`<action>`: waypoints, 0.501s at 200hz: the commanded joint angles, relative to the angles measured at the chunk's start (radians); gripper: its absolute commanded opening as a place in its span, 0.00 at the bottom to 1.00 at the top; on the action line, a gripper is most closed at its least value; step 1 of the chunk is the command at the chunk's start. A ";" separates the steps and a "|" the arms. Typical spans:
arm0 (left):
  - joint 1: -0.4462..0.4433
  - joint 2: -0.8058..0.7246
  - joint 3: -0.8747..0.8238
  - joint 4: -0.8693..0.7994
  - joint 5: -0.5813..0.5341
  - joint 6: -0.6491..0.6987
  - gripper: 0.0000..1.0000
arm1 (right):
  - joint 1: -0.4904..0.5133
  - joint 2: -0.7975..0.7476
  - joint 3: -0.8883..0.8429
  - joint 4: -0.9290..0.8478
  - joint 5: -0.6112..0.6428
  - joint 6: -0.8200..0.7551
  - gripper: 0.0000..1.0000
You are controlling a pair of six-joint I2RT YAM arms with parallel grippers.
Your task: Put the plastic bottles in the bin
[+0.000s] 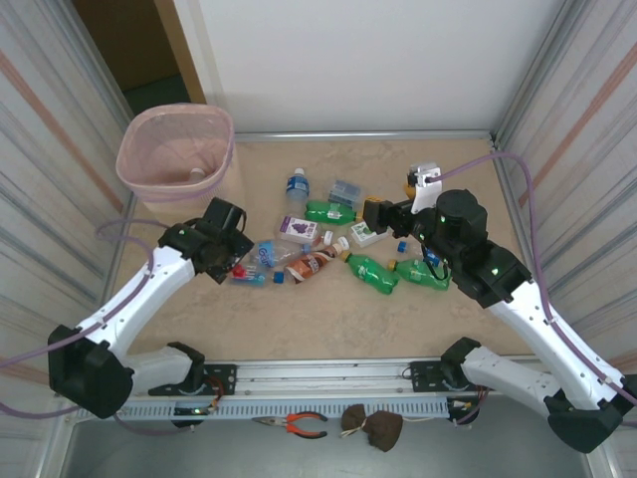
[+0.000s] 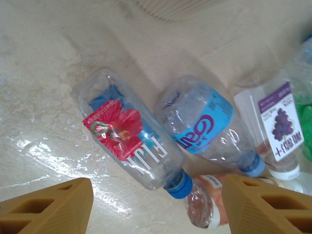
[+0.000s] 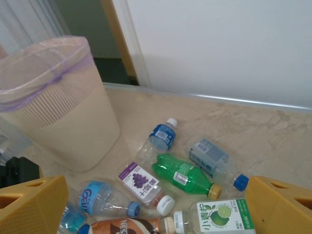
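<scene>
Just below the left end effector (image 2: 157, 207), a clear blue-capped Fiji bottle (image 2: 131, 141)

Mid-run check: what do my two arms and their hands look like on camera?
The left arm and right arm have white shells with black joints and small green lights. A pale lilac cable loops off each. The hands' fingers are mustard-yellow blocks with rectangular cut-outs.

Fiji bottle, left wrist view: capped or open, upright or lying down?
Capped, lying on its side. The Fiji bottle rests flat on the table with its blue cap on the neck.
</scene>
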 commanded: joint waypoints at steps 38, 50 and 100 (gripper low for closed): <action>0.054 0.061 -0.086 0.102 0.124 -0.120 0.71 | -0.009 -0.025 -0.009 -0.024 0.027 0.027 0.93; 0.054 0.075 -0.099 0.112 0.133 -0.139 0.72 | -0.009 -0.025 -0.008 -0.026 0.029 0.029 0.93; 0.055 0.108 -0.167 0.169 0.152 -0.245 0.81 | -0.009 -0.026 -0.003 -0.037 0.035 0.033 0.93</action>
